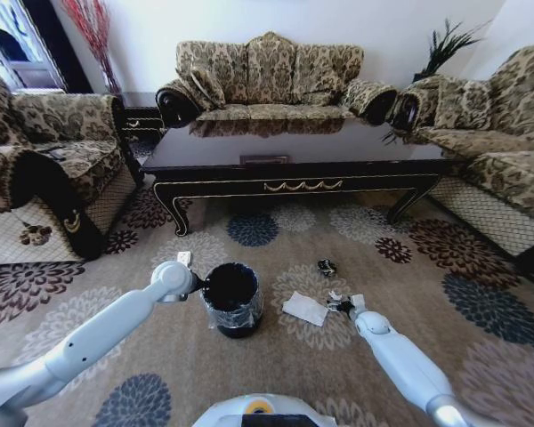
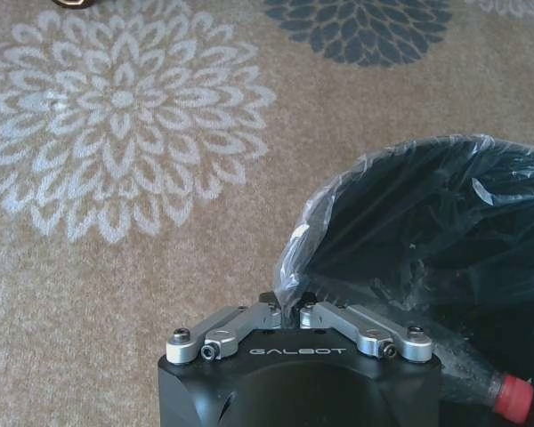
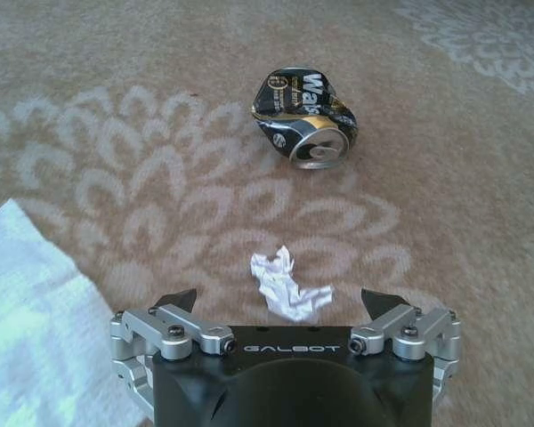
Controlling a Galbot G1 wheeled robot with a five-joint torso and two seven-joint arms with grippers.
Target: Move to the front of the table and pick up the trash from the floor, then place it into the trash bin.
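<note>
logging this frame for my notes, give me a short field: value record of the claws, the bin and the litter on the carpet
left claw: shut on the clear plastic liner at the rim of the small black cylindrical trash bin
right claw: open, low over the small crumpled white scrap
crushed dark can: on the patterned beige carpet, beyond the scrap
flat white tissue: on the carpet between bin and right claw
clear bottle with red cap: inside the bin
long dark glossy coffee table: behind the litter

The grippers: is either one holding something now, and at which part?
The left gripper pinches the trash bin's plastic liner at its rim. The right gripper, open above a white scrap, holds nothing.
</note>
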